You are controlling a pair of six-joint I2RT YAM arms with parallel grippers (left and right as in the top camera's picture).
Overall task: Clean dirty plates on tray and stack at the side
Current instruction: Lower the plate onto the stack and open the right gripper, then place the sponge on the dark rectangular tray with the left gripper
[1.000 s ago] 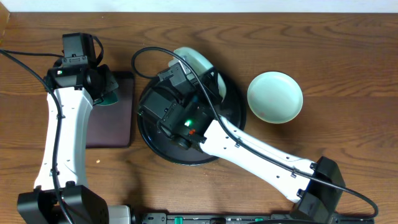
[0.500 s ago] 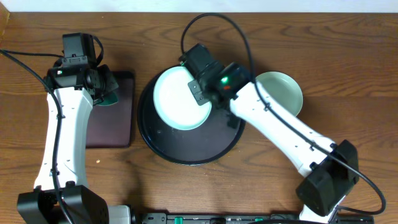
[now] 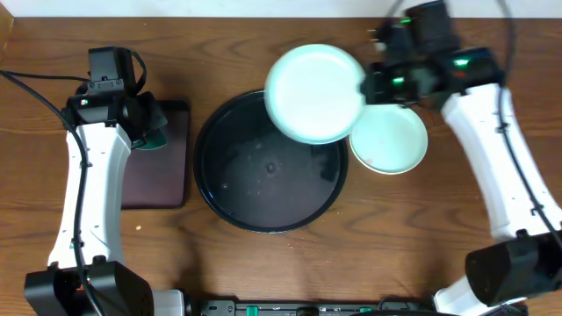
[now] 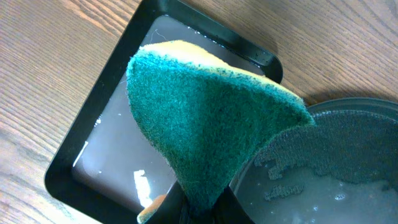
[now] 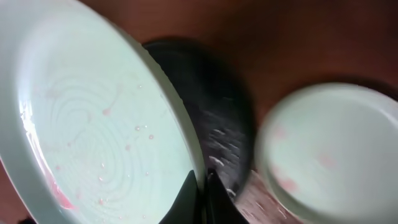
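Note:
My right gripper point(image 3: 373, 83) is shut on the rim of a pale aqua plate point(image 3: 314, 93), held in the air over the upper right edge of the round black tray point(image 3: 228, 189). In the right wrist view the plate point(image 5: 93, 124) has water drops and pink smears, and my fingers point(image 5: 202, 193) pinch its rim. A second aqua plate point(image 3: 392, 140) lies on the table right of the tray, also in the right wrist view point(image 5: 329, 149). My left gripper point(image 4: 199, 208) is shut on a green and yellow sponge point(image 4: 211, 118) above the rectangular tray. No yellow plate is in view.
A small rectangular black tray point(image 3: 162, 167) with water in it lies left of the round tray; it also shows in the left wrist view point(image 4: 112, 149). The round tray holds wet residue. The table's far edge runs along the top.
My right arm has lifted the aqua plate off the round tray and carried it up and to the right, toward the plate on the table. The left arm has not moved.

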